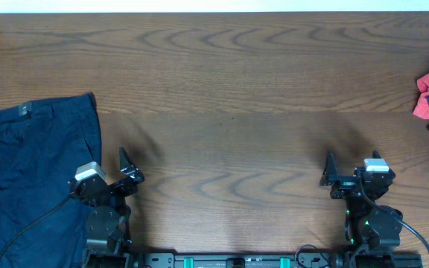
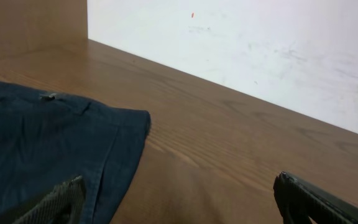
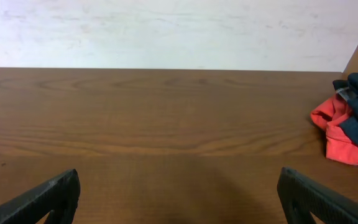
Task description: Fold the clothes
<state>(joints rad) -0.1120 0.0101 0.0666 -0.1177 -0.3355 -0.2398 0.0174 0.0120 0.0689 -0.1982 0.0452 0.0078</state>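
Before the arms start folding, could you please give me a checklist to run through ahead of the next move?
1. Left gripper open and empty: ok.
2. Right gripper open and empty: ok.
3. Navy garment lying flat on the table: ok.
4. Whole garment in view: not ok; it runs past the overhead view's left and bottom edges.
5. Garment edge close beside the left gripper: ok.
6. Red and navy pile at the table's right edge, apart from the right gripper: ok.
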